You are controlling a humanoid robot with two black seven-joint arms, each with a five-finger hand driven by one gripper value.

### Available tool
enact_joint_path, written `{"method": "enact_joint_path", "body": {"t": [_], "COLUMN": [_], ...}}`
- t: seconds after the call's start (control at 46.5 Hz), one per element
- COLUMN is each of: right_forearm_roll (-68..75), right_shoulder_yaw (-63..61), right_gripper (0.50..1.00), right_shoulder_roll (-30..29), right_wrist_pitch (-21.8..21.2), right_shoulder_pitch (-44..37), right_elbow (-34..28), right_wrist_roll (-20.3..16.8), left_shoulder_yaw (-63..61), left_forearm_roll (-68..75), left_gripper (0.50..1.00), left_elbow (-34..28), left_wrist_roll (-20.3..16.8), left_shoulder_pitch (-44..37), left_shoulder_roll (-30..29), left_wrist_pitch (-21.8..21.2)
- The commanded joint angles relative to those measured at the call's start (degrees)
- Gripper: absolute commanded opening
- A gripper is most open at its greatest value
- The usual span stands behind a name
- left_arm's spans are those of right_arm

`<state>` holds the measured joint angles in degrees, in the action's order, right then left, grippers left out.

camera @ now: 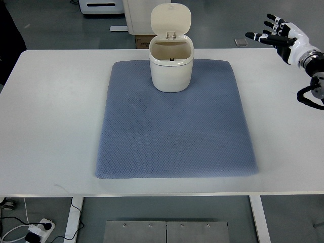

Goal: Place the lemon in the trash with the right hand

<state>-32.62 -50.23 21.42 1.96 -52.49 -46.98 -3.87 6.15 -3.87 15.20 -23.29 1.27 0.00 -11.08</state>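
Observation:
A small cream trash bin [171,65] stands at the far middle of a blue-grey mat [174,131], its flip lid [170,20] raised upright and its mouth open. I see no lemon on the table or the mat; the inside of the bin is mostly hidden. My right hand [273,34] is at the far right, above the table's back edge, fingers spread and holding nothing. It is well to the right of the bin. The left arm is out of view.
The white table [55,126] carries only the mat and bin. Beyond its far edge stand a white cabinet [139,15] and a cardboard box [142,40] on the floor. A power strip [38,230] lies on the floor at lower left.

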Motion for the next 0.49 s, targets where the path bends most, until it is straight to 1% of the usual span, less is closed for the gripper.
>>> {"method": "enact_joint_path", "body": {"t": [0.0,0.323,0.473], "right_forearm_roll": [0.0,0.1,0.1], "right_shoulder_yaw": [-3.1,-8.5,-11.7], "right_gripper": [0.985,0.985,0.993], "right_shoulder_roll": [-0.1,-0.1,-1.6], "right_wrist_pitch": [0.0,0.1,0.5], "right_shoulder_pitch": [0.6,3.1,5.1], "right_elbow": [-0.1,-0.1,-0.1], "right_wrist_roll": [0.0,-0.3,0.0], "left_shoulder_yaw": [0.0,0.0,0.0], "left_forearm_roll": [0.0,0.0,0.0], "left_gripper": [1.0,1.0,1.0], "left_elbow": [0.0,0.0,0.0], "left_wrist_roll": [0.0,0.0,0.0], "left_shoulder_pitch": [0.0,0.1,0.1], "left_shoulder_roll": [0.0,0.0,0.0], "left_wrist_pitch": [0.0,0.0,0.0]}}
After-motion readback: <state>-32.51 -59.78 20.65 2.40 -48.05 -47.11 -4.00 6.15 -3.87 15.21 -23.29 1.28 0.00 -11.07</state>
